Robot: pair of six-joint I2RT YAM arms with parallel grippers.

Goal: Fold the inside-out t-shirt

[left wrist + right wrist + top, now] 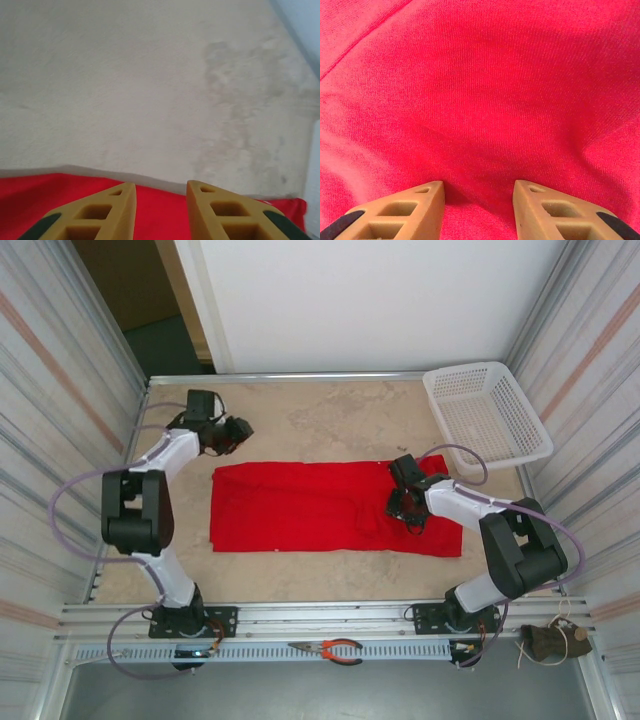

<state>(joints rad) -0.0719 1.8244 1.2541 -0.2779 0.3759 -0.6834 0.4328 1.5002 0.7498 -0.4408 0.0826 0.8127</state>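
Observation:
The inside-out t-shirt lies flat on the table as a long plain red rectangle running left to right. My left gripper hovers just beyond the shirt's far left corner. In the left wrist view the left gripper is open with nothing between its fingers, above the red edge and bare table. My right gripper is down on the right part of the shirt. Its jaws stand open, tips against the red cloth, which wrinkles slightly between them.
A white plastic basket stands at the back right corner. Orange-handled pliers lie on the front rail between the arm bases. Ribbed walls close in both sides. Bare table stretches behind the shirt.

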